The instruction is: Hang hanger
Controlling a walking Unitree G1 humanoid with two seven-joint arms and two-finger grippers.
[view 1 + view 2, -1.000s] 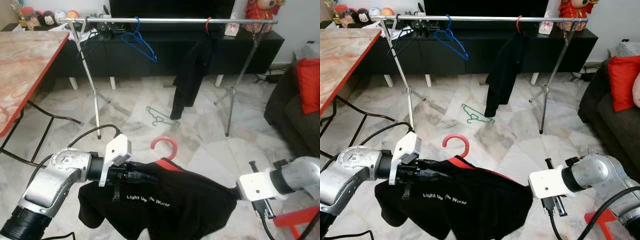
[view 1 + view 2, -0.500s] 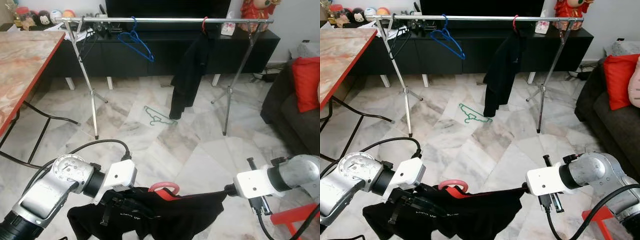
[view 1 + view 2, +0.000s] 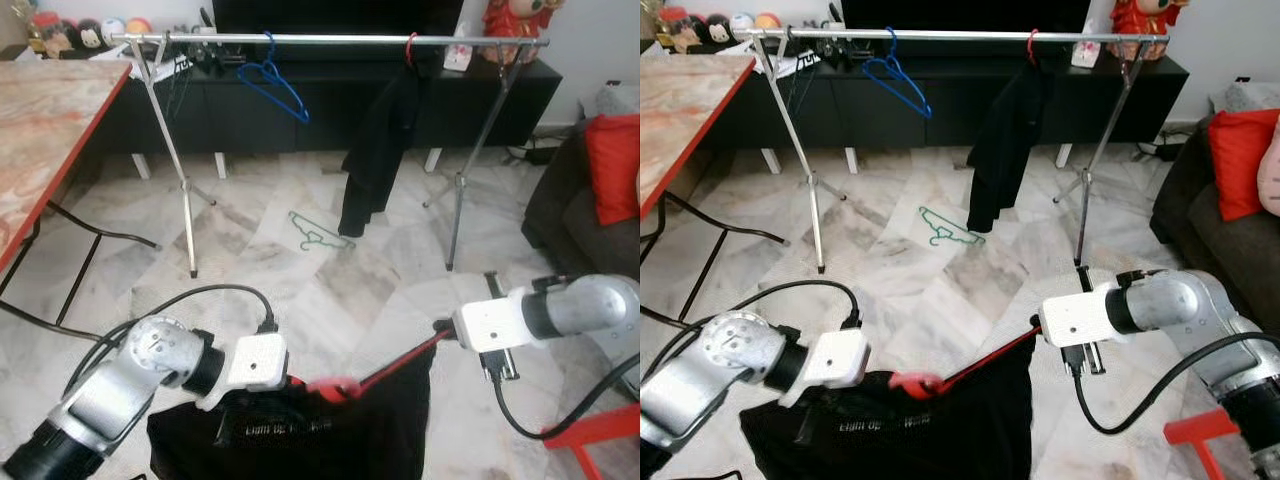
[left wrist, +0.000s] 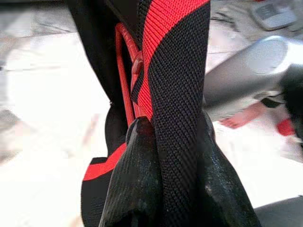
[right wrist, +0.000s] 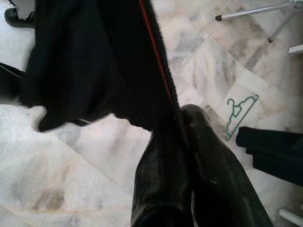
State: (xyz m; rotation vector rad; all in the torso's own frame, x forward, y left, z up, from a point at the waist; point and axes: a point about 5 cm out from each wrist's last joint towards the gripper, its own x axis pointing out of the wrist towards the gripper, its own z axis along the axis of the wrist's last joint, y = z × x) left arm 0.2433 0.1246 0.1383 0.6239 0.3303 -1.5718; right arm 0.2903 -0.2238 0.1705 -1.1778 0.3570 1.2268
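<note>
Hanger (image 3: 335, 387), red, mostly hidden inside black shirt (image 3: 330, 430), held low above the floor; left hand (image 4: 163, 189) and right hand (image 5: 182, 156) each clamp shirt fabric.

The marble floor (image 3: 360, 290) carries a rack (image 3: 330, 41) on splayed metal legs. A green hanger (image 3: 320, 233) lies flat on the floor beneath the rack, between its legs. The table (image 3: 50, 120) stands on the floor beside the rack.
</note>
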